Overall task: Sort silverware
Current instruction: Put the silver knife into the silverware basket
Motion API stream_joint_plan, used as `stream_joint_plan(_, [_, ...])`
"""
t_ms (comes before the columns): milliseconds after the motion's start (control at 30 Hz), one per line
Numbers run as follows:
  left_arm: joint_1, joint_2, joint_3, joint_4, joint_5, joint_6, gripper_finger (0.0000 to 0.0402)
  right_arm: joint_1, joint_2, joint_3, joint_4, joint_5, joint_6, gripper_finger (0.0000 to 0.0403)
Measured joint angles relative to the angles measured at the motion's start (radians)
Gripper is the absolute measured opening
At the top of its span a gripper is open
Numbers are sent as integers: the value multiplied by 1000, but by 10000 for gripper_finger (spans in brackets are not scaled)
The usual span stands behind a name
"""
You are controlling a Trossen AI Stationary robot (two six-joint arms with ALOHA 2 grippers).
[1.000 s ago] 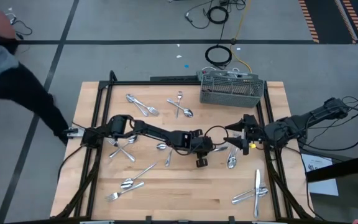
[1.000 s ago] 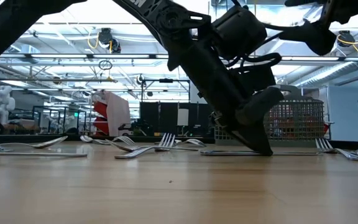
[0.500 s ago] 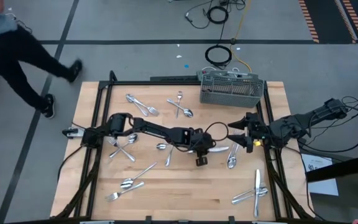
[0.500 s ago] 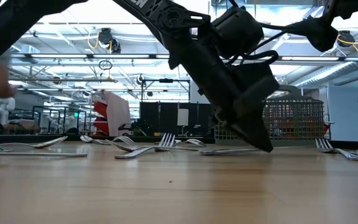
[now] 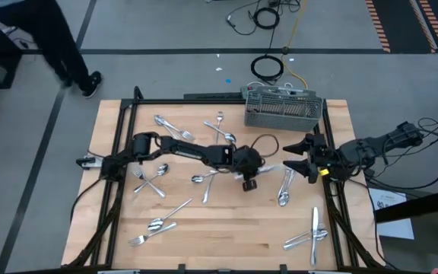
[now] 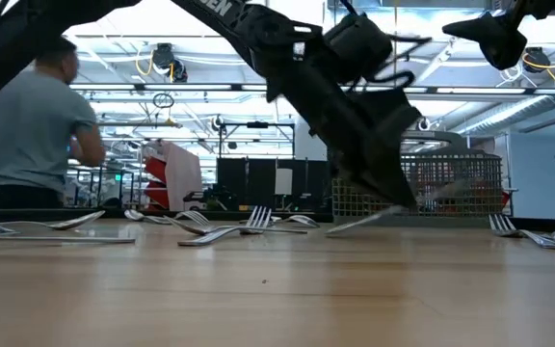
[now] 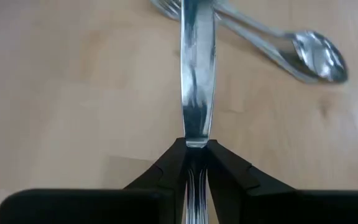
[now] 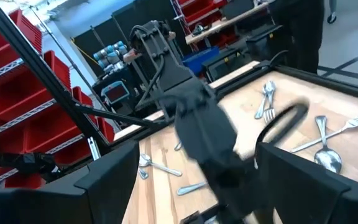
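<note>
The left gripper [image 5: 247, 176] was over the middle of the wooden table [image 5: 226, 236], and its two dark fingers [image 7: 166, 171] were clamped on the handle of a silver knife [image 7: 197, 74], as the left wrist view showed. In the low view the knife [image 6: 359, 222] hung tilted from the gripper [image 6: 393, 198], with its far end close to the table top; whether it touched the wood I could not tell. The right gripper [image 5: 299, 158] was near the right edge of the table, with its fingers spread wide and nothing between them. The other silverware lay scattered on the table: a crossed pair [image 5: 152, 179] near the left side, a spoon [image 5: 284, 198] just beside the right gripper, and some pieces [image 5: 310, 236] in the near right corner. The grey mesh caddy [image 5: 284, 108] stood at the far edge of the table. A person [image 6: 37, 130] was in the room behind the table.
</note>
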State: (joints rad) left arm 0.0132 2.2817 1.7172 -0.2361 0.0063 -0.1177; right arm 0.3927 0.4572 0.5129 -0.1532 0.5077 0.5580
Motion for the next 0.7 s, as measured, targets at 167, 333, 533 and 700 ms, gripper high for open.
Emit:
stream_joint_plan(167, [45, -68, 1, 40, 0, 27, 66, 0, -29, 0, 13, 22, -3, 313])
stream_joint_plan(333, [61, -138, 1, 114, 22, 60, 66, 0, -57, 0, 14, 21, -3, 313])
stream_joint_plan(533, [76, -189, 2, 152, 24, 79, 66, 0, -71, 0, 9, 20, -5, 313])
stream_joint_plan(700, [87, -167, 2, 83, 65, 61, 66, 0, -83, 0, -56, 19, 22, 313])
